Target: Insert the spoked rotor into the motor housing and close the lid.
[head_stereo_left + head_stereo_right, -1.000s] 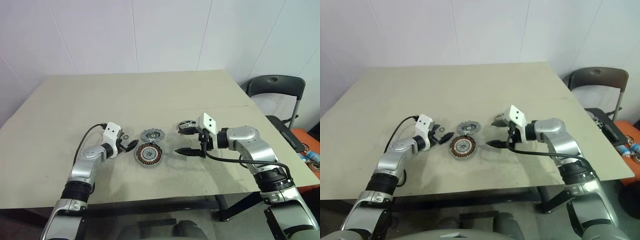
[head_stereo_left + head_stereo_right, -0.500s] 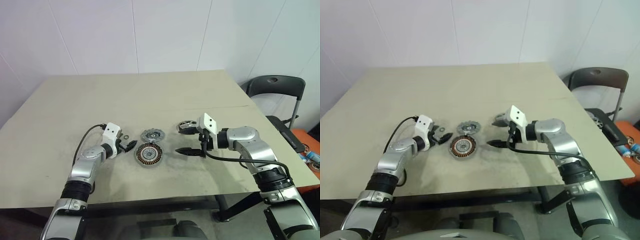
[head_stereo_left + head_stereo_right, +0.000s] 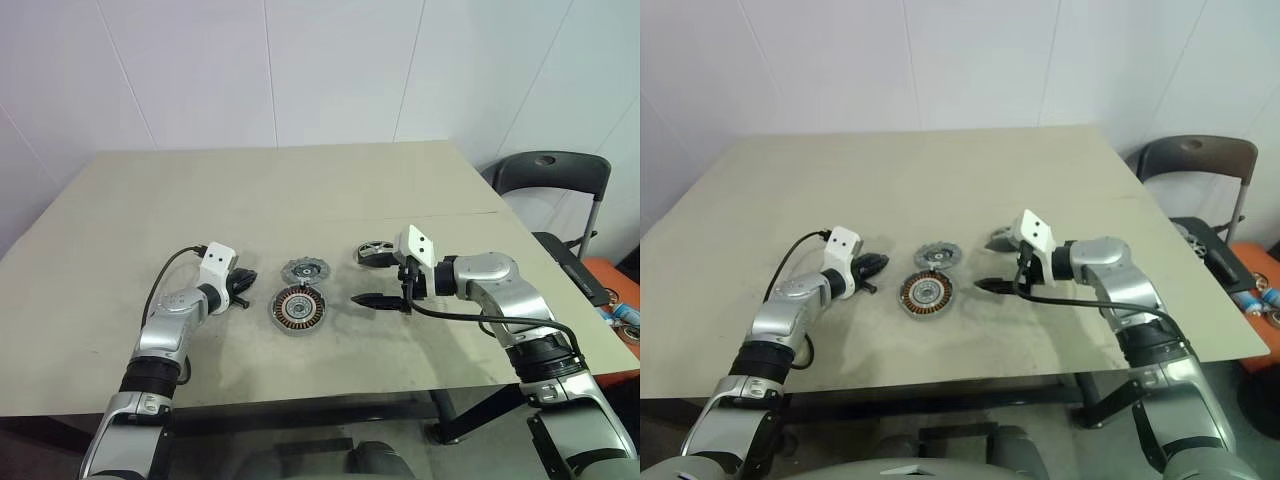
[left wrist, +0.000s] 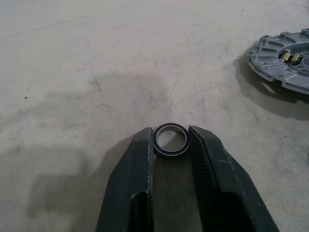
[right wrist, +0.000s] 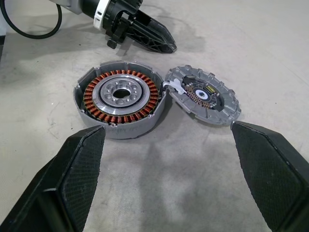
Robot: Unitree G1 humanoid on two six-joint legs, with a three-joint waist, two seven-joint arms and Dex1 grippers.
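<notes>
Honestly, nothing's assembled yet: the motor housing point(image 5: 119, 98) sits open on the worktop point(image 3: 300, 200) ahead of the released right fingers point(image 5: 79, 164), lid point(image 5: 203, 95) touching it. The spoked rotor point(image 3: 373, 252) lies just behind those fingers, while the left fingers point(image 4: 145, 154) are clenched on a small ring point(image 4: 170, 140).

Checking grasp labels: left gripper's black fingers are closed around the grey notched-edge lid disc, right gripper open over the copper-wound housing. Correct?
Not quite. The left gripper closes around a small thin black-rimmed ring, not the grey notched-edge lid, which lies on the table beside the copper-wound motor housing. The left wrist view shows it. The right gripper is open, as you said.
</notes>
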